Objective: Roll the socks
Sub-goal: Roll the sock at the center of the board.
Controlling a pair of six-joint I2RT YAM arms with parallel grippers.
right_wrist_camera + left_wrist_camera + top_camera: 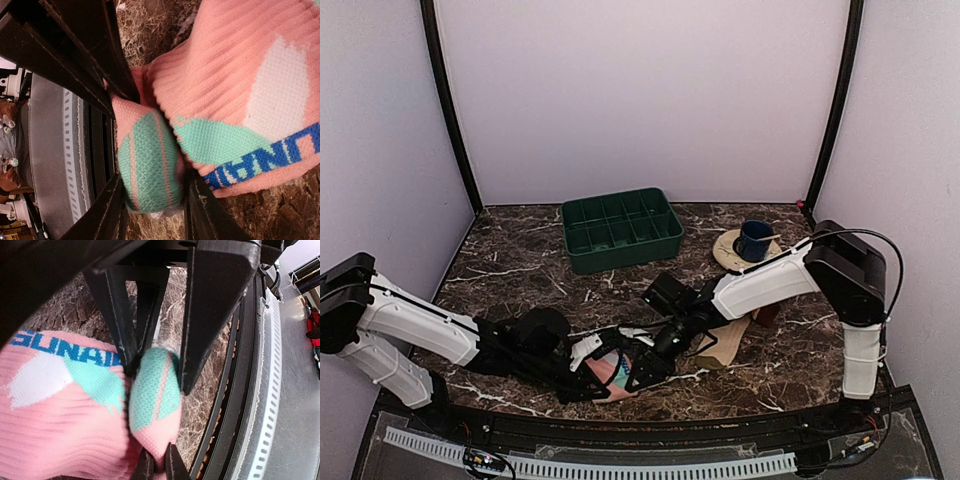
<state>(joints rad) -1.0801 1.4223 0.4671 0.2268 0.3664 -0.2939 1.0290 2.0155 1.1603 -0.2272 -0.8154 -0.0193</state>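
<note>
- Dark marbled table [520, 260], lilac walls behind.
- The left gripper [157, 380] has its jaws clamped on a pink fold of the pink sock [60, 430], at the near edge; it should hold firm as the roll's core.
- The right gripper [159, 467] has its tips open around the teal toe bunch. Best to regrasp further along, fabric taut.
- The tan sock [728, 345] lies beneath the right arm.

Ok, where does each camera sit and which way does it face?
Top external: above, behind the bases, facing down at the table; both arms show.
Left wrist: on the left arm, facing past its fingers at the pink sock.
Right wrist: same from the right arm, its fingers showing.
Shared: both wrist views show the teal fold.
</note>
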